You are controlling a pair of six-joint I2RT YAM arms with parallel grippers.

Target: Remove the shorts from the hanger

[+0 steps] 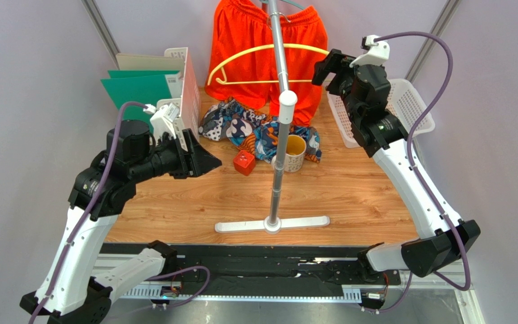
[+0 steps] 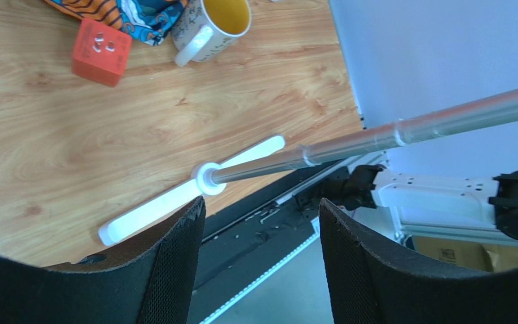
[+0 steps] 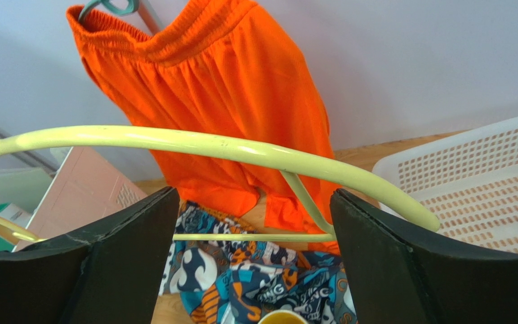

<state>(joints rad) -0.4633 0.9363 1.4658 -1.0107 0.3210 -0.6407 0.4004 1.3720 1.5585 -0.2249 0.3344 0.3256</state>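
Plain orange shorts (image 1: 258, 47) hang from a teal hanger (image 3: 116, 8) at the top of the rack, filling the upper half of the right wrist view (image 3: 241, 88). The printed blue, white and orange shorts (image 1: 241, 128) lie crumpled on the table, off any hanger (image 3: 268, 283). A bare yellow hanger (image 1: 268, 64) hangs on the pole (image 1: 280, 81). My right gripper (image 1: 324, 67) is open just beside the yellow hanger's (image 3: 207, 144) right end, with nothing held (image 3: 255, 223). My left gripper (image 1: 209, 162) is open and empty above the table's left side (image 2: 262, 216).
The rack's white foot (image 1: 272, 224) lies near the table's front edge. A yellow-lined mug (image 1: 295, 152) and a red cube (image 1: 244, 162) sit by the printed shorts. A white basket (image 1: 410, 101) stands at the right. Green folders and a pink box (image 1: 174, 81) stand at the back left.
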